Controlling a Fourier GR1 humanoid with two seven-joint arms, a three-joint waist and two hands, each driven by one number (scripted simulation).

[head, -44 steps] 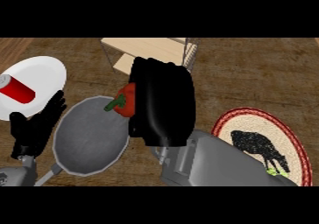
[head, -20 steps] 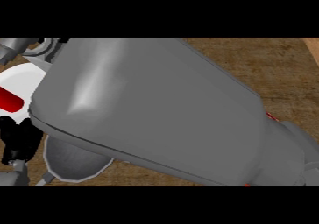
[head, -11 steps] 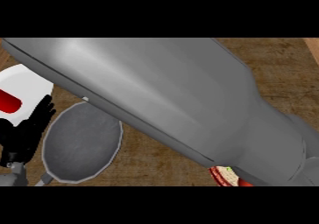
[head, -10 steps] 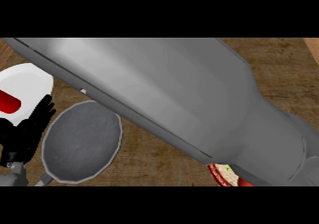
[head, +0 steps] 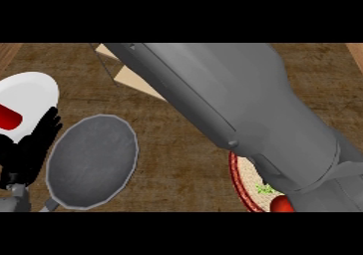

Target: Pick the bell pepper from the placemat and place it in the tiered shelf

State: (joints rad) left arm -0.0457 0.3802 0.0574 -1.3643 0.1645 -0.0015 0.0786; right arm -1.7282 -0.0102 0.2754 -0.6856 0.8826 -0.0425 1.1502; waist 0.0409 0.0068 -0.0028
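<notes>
Grey casing of the right forearm [head: 243, 114] fills most of the head view, running from the upper centre down to the lower right corner; the right hand itself does not show, so its state cannot be told. Taking the grey round pan [head: 92, 162] at lower left as the landmark: the pan lies flat on the brown wooden surface [head: 177, 149], and its handle runs off toward the lower left. Just left of the pan, the black left hand [head: 26, 149] stands with fingers straight and pointing up, holding nothing and resting near the left edge. Up and left of the pan, partly behind that hand, sits a white plate [head: 26, 94] bearing a red can [head: 4, 115] lying at its left side. Above and right of the pan, a pale wooden corner of the tiered shelf [head: 133, 77] shows beside the forearm. Well to the right of the pan, a round placemat [head: 247, 184] with a dark red rim is partly covered by the forearm; a small red rounded piece with green beside it shows at the placemat's lower part against the forearm.
</notes>
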